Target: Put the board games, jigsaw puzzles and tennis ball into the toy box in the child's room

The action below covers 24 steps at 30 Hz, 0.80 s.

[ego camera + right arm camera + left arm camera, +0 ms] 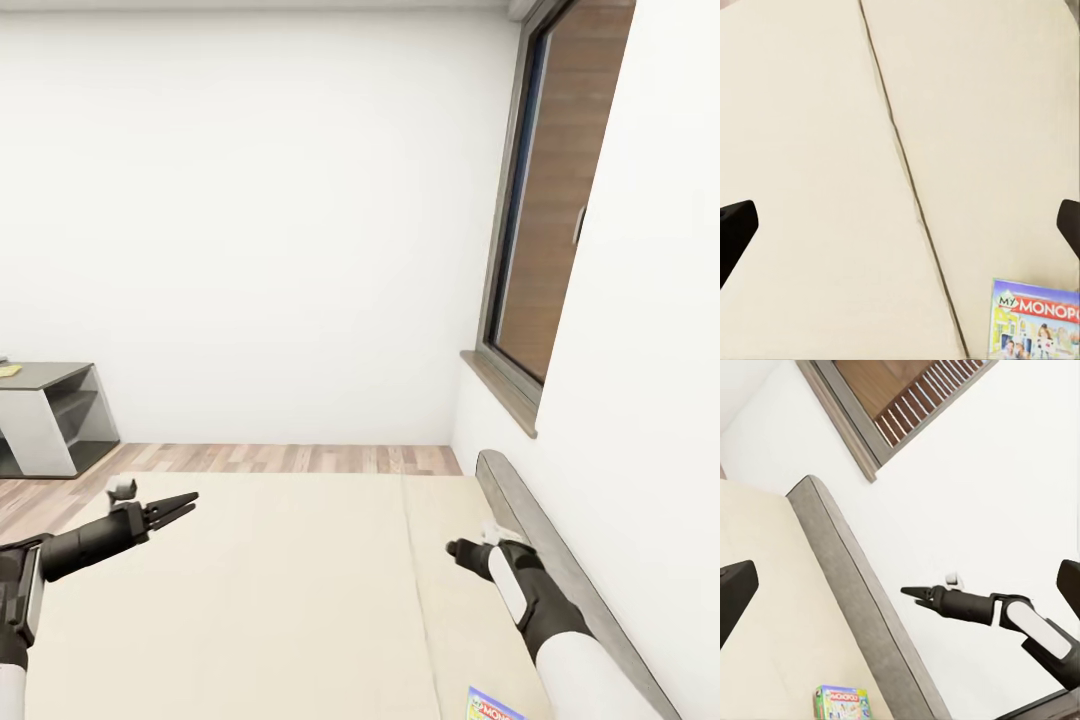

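One board game [493,706], a blue box printed "MY MONOPOLY", lies flat on the bed [260,600] at its near right, close to the grey headboard [560,570]. The right wrist view shows this box [1039,319] on the beige pad beside the seam, and it also lies by the headboard in the left wrist view [842,701]. My right gripper [462,550] hovers above the bed's right pad, open and holding nothing. My left gripper [175,510] hangs open over the left pad. At the far left stands an end of the table [50,410].
A small yellow thing [8,370] lies on the table's top. A wooden floor strip [280,458] runs between bed and far wall. A window [545,210] with a sill is set in the right wall above the headboard.
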{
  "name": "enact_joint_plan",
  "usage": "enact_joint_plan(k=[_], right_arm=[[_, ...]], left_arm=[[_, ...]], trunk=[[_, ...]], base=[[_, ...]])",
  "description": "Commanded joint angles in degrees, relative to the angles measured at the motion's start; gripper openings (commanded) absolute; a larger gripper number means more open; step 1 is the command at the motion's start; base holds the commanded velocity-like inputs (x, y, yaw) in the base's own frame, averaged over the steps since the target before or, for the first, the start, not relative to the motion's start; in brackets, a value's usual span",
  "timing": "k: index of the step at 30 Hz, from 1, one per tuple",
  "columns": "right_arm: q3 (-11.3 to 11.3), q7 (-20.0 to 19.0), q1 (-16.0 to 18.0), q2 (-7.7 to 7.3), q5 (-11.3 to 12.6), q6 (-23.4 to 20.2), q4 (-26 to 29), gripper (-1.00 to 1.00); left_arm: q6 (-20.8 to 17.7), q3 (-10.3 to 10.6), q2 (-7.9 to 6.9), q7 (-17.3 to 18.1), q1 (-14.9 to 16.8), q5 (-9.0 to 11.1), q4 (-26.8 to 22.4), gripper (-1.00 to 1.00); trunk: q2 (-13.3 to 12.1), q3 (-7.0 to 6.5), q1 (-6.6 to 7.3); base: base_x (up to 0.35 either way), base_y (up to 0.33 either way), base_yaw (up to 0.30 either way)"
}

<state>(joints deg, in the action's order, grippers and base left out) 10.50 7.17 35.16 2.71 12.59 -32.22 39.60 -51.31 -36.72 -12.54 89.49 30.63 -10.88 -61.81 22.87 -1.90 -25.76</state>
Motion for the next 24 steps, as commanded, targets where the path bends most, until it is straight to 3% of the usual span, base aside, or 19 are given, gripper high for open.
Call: enact_joint_plan(k=[1,6,14,24], right_arm=[[0.0,1.2,0.1,-0.05,0.6,-0.3,0.0,1.00],[-0.1,2.3,0.3,-0.27,0.6,-2.7,0.0,1.00],[-0.1,2.6,1.2,-0.25,0.5,-7.2,0.1,1.00],[-0.1,2.2,1.2,-0.37,0.7,-7.6,0.2,1.00]], left_arm=[[-0.6,-0.1,0.16,0.5,0.0,-0.6,-0.1,1.00],[-1.1,1.7,1.65,0.5,0.0,-0.5,-0.2,1.00],[-3.3,9.7,5.04,0.5,0.0,-0.7,0.3,1.00],[-3.1,11.6,5.90,0.5,0.0,-0.5,0.6,1.00]], trunk=[[0.0,0.03,-0.02],[0.0,0.03,-0.02],[0.0,0.03,-0.02],[0.0,0.03,-0.02]], base=[[0.000,0.000,0.000],[0.000,0.000,0.000],[0.000,0.000,0.000],[0.000,0.000,0.000]])
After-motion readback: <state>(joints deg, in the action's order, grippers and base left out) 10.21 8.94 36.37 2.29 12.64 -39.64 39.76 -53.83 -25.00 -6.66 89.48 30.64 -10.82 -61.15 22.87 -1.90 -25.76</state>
